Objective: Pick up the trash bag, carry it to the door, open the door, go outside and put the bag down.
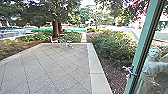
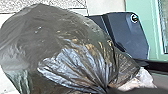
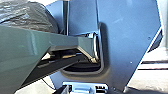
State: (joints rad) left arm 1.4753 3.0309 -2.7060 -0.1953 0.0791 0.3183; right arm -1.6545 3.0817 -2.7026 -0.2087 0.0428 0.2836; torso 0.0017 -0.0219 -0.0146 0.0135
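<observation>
Close in, by the left wrist view, the trash bag is big, dark, glossy. Left gripper is clamped on its gathered neck; fingers mostly hidden, loose pale end sticks out past the pinch. Part of the bag is cropped; can't tell if it touches the ground. Robot's dark plate sits behind it. Right gripper: can't tell its state. Right wrist view has robot bodywork, with the jointed bar partly covering the bag.

Head view, right side: green door frame runs at a slant, cut off at top and bottom. Pale fitting on it, too blurred to identify. Past the frame, lower right, a white statue, cut off by the frame edge.

Lower left to center: paved terrace, light border along its right. Shrubs right of that. Metal chairs at the far edge, smeared. Tree trunk behind, crown cropped. Top center background is washed out.
</observation>
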